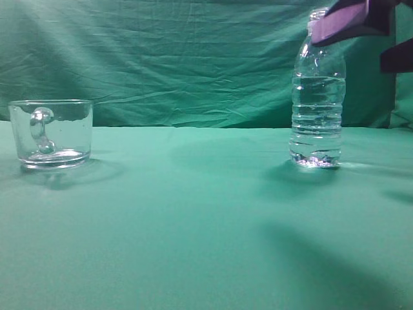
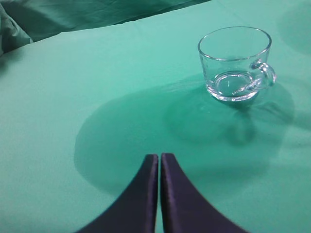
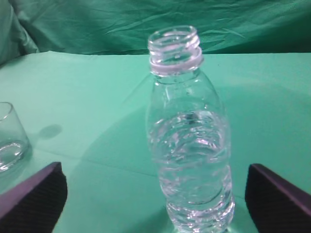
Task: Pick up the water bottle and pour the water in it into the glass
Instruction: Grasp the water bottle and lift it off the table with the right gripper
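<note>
Clear water bottle (image 3: 188,141) is flanked by the wide-spread right gripper (image 3: 155,194); glass (image 2: 235,63) sits near the left edge, left gripper (image 2: 159,162) pressed together

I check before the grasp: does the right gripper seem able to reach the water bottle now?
Probably yes. The right gripper is open, with a finger on each side of the upright water bottle, and nothing lies between them. The glass stands far off.
</note>
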